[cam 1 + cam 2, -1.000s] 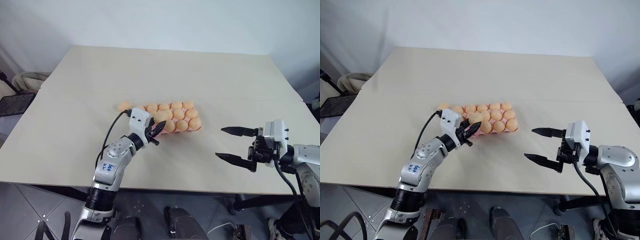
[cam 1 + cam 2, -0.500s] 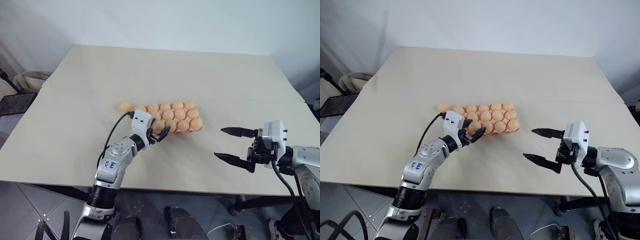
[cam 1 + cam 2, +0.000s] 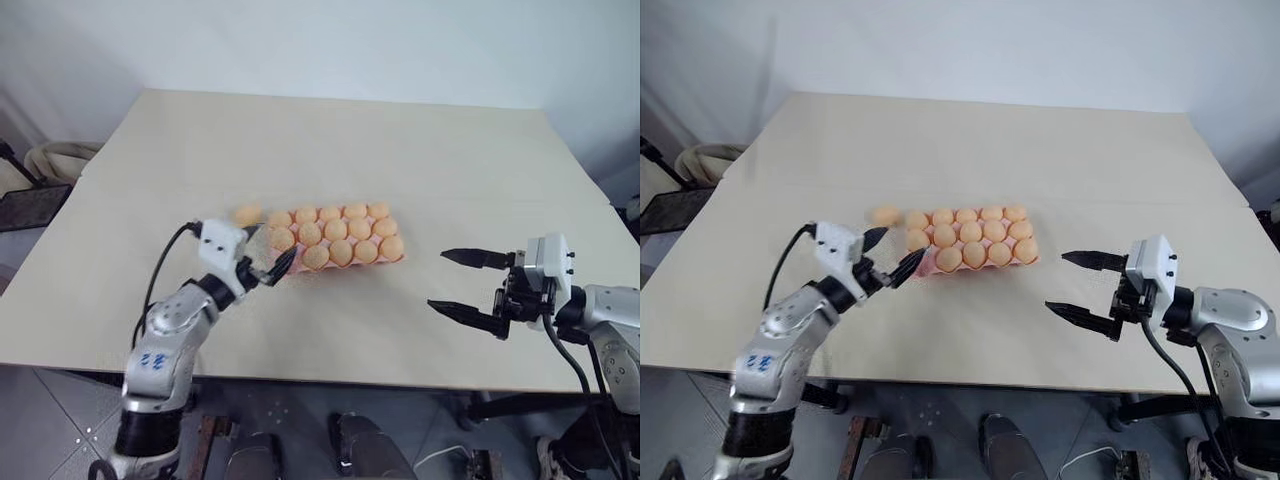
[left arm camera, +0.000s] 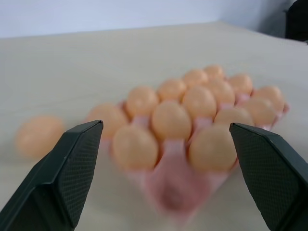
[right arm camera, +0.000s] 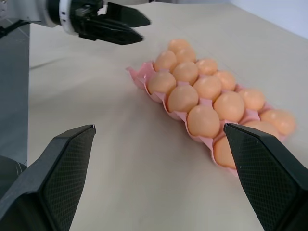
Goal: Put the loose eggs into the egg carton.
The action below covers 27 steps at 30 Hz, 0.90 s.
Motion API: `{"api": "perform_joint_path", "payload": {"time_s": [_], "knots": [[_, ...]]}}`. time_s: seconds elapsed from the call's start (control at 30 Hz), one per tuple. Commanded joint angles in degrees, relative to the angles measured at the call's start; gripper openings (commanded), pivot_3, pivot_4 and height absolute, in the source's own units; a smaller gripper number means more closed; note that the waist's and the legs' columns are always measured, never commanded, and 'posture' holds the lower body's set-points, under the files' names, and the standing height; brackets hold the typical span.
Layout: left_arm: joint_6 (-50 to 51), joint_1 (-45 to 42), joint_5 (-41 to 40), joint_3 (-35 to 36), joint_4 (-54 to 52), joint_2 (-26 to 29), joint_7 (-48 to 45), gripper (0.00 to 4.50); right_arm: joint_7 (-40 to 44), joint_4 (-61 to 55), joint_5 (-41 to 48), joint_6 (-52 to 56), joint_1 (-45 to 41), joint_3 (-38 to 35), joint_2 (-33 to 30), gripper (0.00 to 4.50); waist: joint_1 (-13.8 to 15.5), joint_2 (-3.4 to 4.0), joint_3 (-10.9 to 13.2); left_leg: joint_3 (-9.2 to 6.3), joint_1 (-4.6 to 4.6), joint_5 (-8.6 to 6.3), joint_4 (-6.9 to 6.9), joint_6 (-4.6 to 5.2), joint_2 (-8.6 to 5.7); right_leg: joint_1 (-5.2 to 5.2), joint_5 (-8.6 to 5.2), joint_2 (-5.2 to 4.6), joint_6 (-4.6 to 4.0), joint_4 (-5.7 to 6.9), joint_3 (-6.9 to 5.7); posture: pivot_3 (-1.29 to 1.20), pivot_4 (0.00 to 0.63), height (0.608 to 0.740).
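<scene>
Nearest, the right two-fingered black gripper (image 3: 468, 287) hangs over the pale wooden table (image 3: 400, 160) with jaws wide, empty — well apart from the flat pink moulded egg carton (image 3: 970, 240). The left black gripper (image 3: 892, 255), jaws wide and empty, sits just off the carton's left end. Beyond it, one loose smooth peach-orange egg (image 3: 885, 215) lies on the table beside the carton's far-left corner.

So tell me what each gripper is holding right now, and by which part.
Nothing is held. The left gripper and the right gripper both have open, empty jaws, apart from the egg carton.

Soft even light, blurred wrist close-up
</scene>
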Motion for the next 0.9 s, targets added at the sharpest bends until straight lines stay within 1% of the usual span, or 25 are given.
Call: {"api": "perform_joint_path", "payload": {"time_s": [0.03,0.1,0.17,0.3,0.47,0.53,0.6,0.73,0.8,0.9], "knots": [[-3.26,5.22,-2.49,4.77,-3.63,2.92,-3.57,4.49,0.73,0.07,0.70,-0.13,-1.26,-0.31,-0.37,4.50,0.05,0.01,0.01,0.00,0.00,-0.02,0.00,-0.01,0.01,0.00,-0.02,-0.01,-0.04,-0.02,-0.01,0.00,0.150,0.740],[-6.07,9.41,-3.34,8.18,-2.87,4.55,-5.90,4.49,1.31,0.45,0.82,-0.17,-1.76,-0.07,-0.29,4.50,0.04,0.02,0.02,0.00,-0.01,-0.02,0.00,0.00,0.03,0.00,-0.07,-0.01,-0.12,-0.11,-0.01,0.00,0.150,0.740],[-9.04,12.91,-4.81,12.70,-1.47,5.63,-7.91,4.49,1.69,0.72,0.95,0.02,-2.24,0.02,-0.38,4.50,0.04,0.02,0.02,0.01,-0.02,-0.03,-0.02,-0.01,0.05,0.03,-0.56,-0.02,-0.98,-0.22,0.01,0.00,0.150,0.740],[-12.40,16.41,-6.49,18.91,0.79,7.24,-9.46,4.49,2.41,1.12,0.96,0.22,-2.45,-0.04,-0.84,4.50,0.16,0.03,0.02,0.00,-0.06,-0.05,-0.14,-0.01,0.06,0.03,-0.56,-0.08,-0.99,-0.40,0.00,0.00,0.150,0.740],[-13.05,19.14,-8.79,24.20,1.36,7.66,-8.89,4.49,2.71,1.33,0.91,0.48,-2.70,-0.36,-1.11,4.50,0.12,0.03,0.02,0.05,-0.05,-0.04,-0.64,0.00,0.04,0.02,-0.55,-0.12,-0.96,-0.75,-0.01,0.00,0.150,0.740],[-13.92,18.50,-8.64,25.20,3.00,7.15,-7.49,4.49,3.07,1.51,0.77,0.45,-2.62,-0.17,-1.15,4.50,0.14,0.03,0.02,0.02,-0.02,-0.06,-0.78,-0.03,0.05,0.00,-0.45,-0.14,-0.74,-0.74,-0.10,0.00,0.150,0.740],[-14.59,17.64,-9.25,24.30,3.35,6.28,-7.41,4.49,3.19,1.89,0.48,0.34,-2.95,0.16,-0.98,4.50,0.18,0.04,0.02,-0.02,0.00,-0.13,-0.83,-0.09,0.05,-0.04,-0.19,-0.14,-0.16,-0.67,-0.16,0.00,0.150,0.740],[-15.91,14.93,-8.01,20.62,4.67,4.43,-6.31,4.49,3.34,2.37,0.38,0.45,-3.92,0.59,-0.76,4.50,0.21,0.04,0.02,-0.03,0.00,-0.22,-0.87,-0.14,0.06,-0.09,-0.26,-0.14,-0.16,-0.59,-0.20,0.00,0.150,0.740],[-16.67,11.30,-5.34,16.52,6.85,3.32,-4.71,4.49,3.89,3.02,0.07,0.16,-4.49,1.03,-0.78,4.50,0.39,0.04,0.02,-0.04,0.00,-0.22,-0.85,-0.14,0.06,-0.06,-0.26,-0.14,-0.16,-0.59,-0.20,0.00,0.150,0.740],[-17.95,2.88,-1.78,11.46,12.68,1.23,-1.30,4.49,4.01,3.74,-0.18,0.18,-5.58,1.58,-0.80,4.50,1.18,0.03,0.03,-0.04,0.02,-0.19,-0.75,-0.09,0.00,-0.01,-0.21,-0.14,-0.07,-0.57,-0.20,0.00,0.150,0.740]]}}
